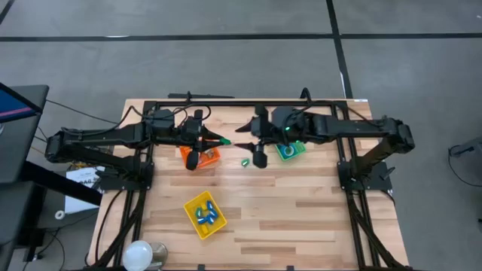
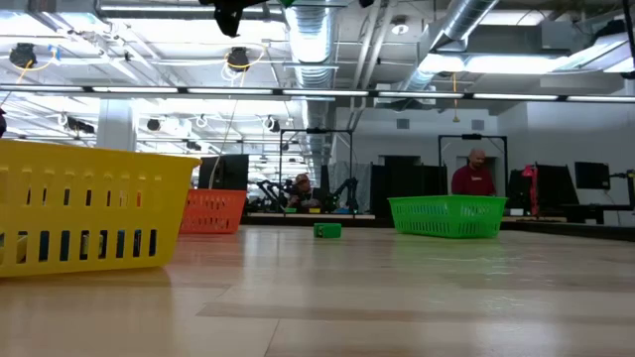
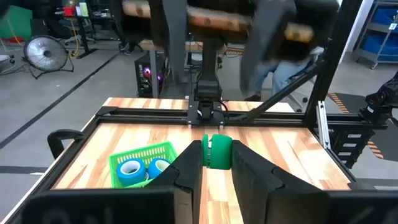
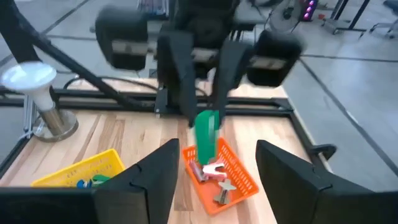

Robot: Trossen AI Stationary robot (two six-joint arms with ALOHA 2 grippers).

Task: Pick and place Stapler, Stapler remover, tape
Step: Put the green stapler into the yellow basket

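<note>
My left gripper (image 1: 220, 140) is above the orange bin's (image 1: 200, 156) far right side, shut on a green stapler (image 3: 218, 153). My right gripper (image 1: 242, 145) is open and empty, just to the right, facing the left gripper; the stapler also shows between its spread fingers in the right wrist view (image 4: 207, 134). The orange bin holds stapler removers (image 4: 210, 172). The green bin (image 3: 142, 163) holds blue tape rolls (image 3: 130, 169). A small green piece (image 1: 245, 161) lies on the table between the bins. My left gripper pinches the green stapler between its two fingers (image 3: 189, 163), one on each side of it. The stapler's free end (image 4: 208, 149) sticks out past the fingertips. It is lifted clear, above the orange bin.
A yellow bin (image 1: 205, 214) with small blue and green pieces stands near the table's front. A white round lamp-like thing (image 1: 139, 254) is at the front left corner. The dark frame (image 1: 241, 103) runs along the table's far edge. People stand in the room beyond (image 2: 476, 174).
</note>
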